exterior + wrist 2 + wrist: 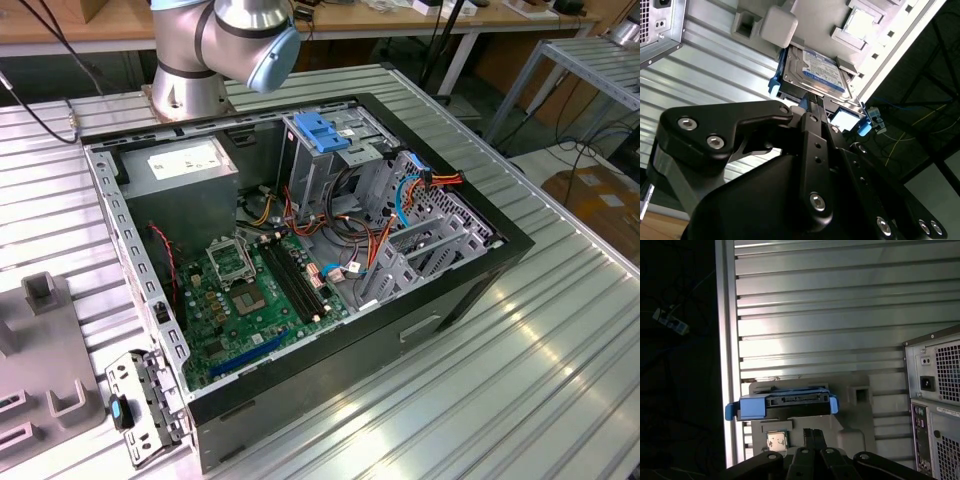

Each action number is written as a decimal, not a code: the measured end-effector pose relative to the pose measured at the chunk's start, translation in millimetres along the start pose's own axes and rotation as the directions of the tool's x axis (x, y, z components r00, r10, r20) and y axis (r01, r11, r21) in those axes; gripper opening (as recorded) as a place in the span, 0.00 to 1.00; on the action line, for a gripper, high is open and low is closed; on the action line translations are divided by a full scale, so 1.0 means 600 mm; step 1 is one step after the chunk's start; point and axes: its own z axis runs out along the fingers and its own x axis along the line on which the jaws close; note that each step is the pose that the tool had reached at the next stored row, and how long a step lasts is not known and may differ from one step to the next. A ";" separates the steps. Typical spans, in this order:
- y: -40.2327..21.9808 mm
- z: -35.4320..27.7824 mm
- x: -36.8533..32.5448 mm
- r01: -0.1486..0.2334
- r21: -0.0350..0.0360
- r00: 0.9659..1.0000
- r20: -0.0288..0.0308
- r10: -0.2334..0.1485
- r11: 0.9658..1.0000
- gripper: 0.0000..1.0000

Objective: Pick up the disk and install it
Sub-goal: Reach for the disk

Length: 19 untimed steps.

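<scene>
The disk (815,72), a grey-metal drive in a bright blue carrier rail, lies on a grey fixture (850,37) near the table's edge. In the first wrist view the disk (784,405) shows its connector end. My gripper (812,97) hangs over the near edge of the disk. Its two black fingers are pressed together, as the gripper (813,433) also appears in the first wrist view. I cannot tell whether the tips touch the disk. The open computer case (430,300) lies on its side on the table, with its metal drive cage (425,235) at the exterior view's right.
A light-blue latch (322,130) sits on the cage top beside loose cables. The case's rear panel (935,390) stands close to the fixture. A square chip (777,441) rests in a fixture pocket. The table edge (725,340) drops off right beside the disk. The arm's base (185,80) stands behind the case.
</scene>
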 end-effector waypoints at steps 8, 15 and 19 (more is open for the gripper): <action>-0.001 0.000 0.018 0.000 0.000 1.000 0.003 0.000 1.000 0.11; -0.001 0.000 0.023 0.000 0.000 1.000 0.003 0.000 1.000 0.11; -0.001 0.001 0.024 0.000 0.000 1.000 0.003 0.000 1.000 0.11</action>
